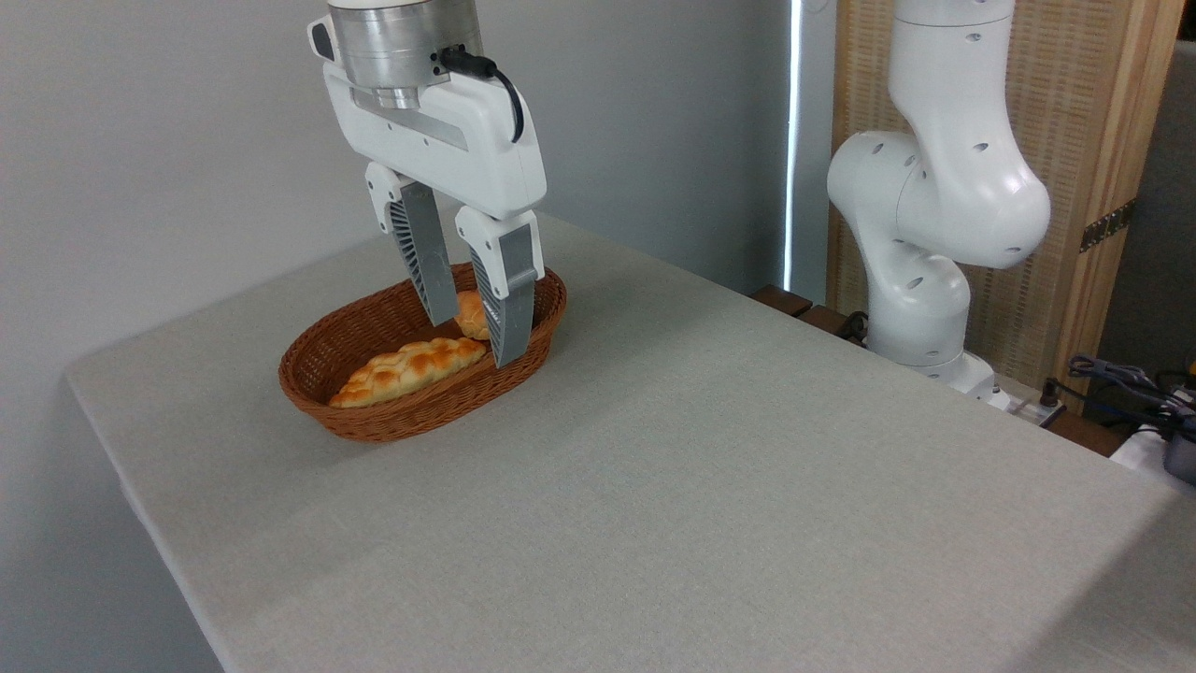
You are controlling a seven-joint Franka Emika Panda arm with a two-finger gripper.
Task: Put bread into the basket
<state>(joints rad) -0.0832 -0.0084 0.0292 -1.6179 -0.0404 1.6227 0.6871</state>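
The fixed camera shows the gripper (472, 341) hanging over the right end of the basket (322, 360), its two grey fingers pointing down towards it. The jaws stand apart with a clear gap between them, and nothing is clamped in that gap. The bun (471, 314) shows between the fingers, low in the basket at its right end; only part of its golden crust is visible, the rest being hidden behind the right finger. It seems to rest on the basket floor rather than hang from the fingers, though whether either finger touches it cannot be told from this angle. Just beside it, to the left and nearer the camera, a long braided loaf (408, 369) lies along the front wall of the basket, and the right fingertip appears just at that loaf's right end. The basket sits on the grey table (691, 486), toward its far left part, and nothing else lies on the cloth. Judged from how things lie, the main work looks done: the bun is inside the basket and the jaws have let go. The gripper is already up and clear of the rim and the loaf.
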